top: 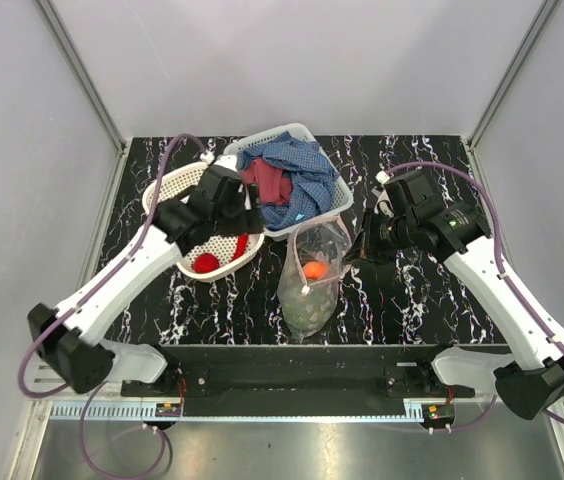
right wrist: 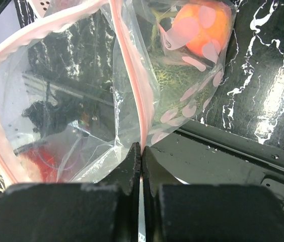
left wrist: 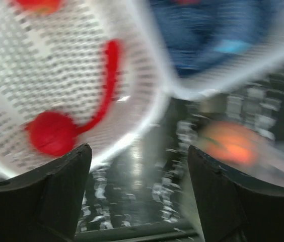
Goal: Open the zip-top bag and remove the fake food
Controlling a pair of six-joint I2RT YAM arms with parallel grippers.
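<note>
Your right end effector (right wrist: 141, 151) is clamped on the zip edge of the zip-top bag (top: 310, 285), which lies on the table (top: 412, 300) with the orange fruit (top: 313, 269) inside. Your left end effector (left wrist: 138, 154) gapes empty over the white basket (top: 167, 185) rim.

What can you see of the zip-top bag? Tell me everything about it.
The zip-top bag is clear, crinkly plastic printed with pale pink dots, with a pink zip strip along its mouth, which gapes open. It lies on the black marbled table, just in front of a white basket. The right claw is shut on the zip strip. Inside sit an orange fruit and a greenish netted lump.
</note>
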